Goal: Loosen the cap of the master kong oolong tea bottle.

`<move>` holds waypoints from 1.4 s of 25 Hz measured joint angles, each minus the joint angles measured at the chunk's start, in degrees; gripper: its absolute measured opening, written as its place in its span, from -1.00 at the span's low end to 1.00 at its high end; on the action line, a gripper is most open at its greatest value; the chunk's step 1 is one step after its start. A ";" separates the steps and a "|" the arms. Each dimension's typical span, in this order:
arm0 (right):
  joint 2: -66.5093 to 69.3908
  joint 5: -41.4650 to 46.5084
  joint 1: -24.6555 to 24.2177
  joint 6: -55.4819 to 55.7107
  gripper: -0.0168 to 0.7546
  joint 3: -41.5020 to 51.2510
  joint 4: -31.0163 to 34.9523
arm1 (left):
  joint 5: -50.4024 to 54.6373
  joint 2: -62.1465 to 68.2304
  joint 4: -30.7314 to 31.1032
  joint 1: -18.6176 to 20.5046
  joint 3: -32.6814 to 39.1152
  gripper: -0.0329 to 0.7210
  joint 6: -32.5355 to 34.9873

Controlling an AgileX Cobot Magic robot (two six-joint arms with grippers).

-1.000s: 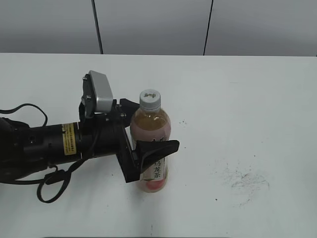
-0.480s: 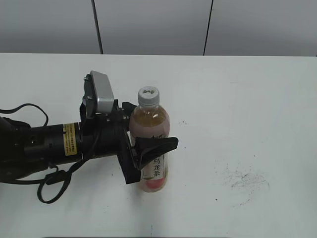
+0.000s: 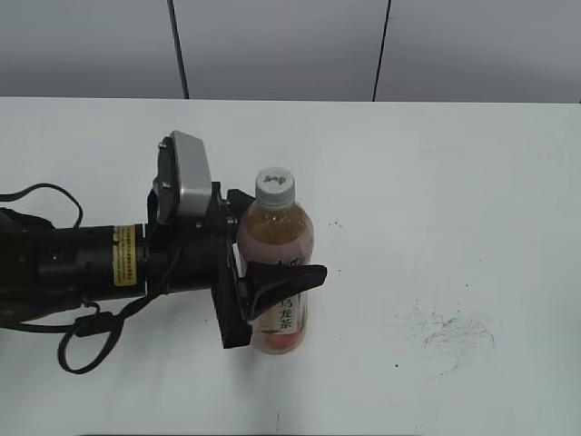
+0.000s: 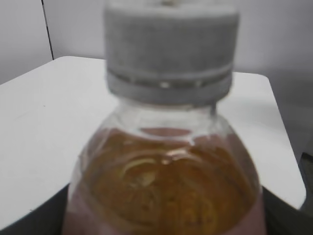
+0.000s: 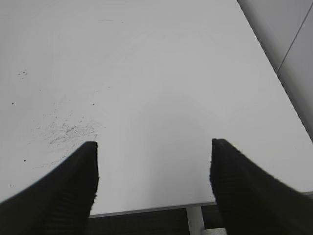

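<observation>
Exterior view: the left tool [image 3: 269, 243] clamps the master kong oolong tea bottle [image 3: 275, 263], upright on the worktop [image 3: 436, 182].

Left wrist view: the cap [image 4: 170, 51] sits on; hold firm.

Right wrist view: the right tool [image 5: 154, 183] is spread, empty; it should pinch the cap squarely.

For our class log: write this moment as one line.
left gripper: shut on bottle body | cap: on, untouched | right gripper: open, empty
</observation>
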 joint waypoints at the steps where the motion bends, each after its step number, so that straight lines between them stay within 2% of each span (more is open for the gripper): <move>1: 0.00 0.00 0.00 0.00 0.43 0.00 0.00 | 0.93 -0.70 0.72 0.00 0.00 0.27 0.00; 14: 0.00 0.00 0.00 0.00 0.43 0.00 0.00 | 3.29 -4.36 3.34 0.00 0.10 0.27 0.00; 25: 0.00 0.00 0.00 0.00 0.43 0.00 0.00 | 0.18 0.00 0.55 0.00 0.04 0.27 0.01; 35: 0.00 0.00 0.00 0.00 0.43 0.00 0.00 | -0.37 0.28 0.42 0.00 0.04 0.27 0.06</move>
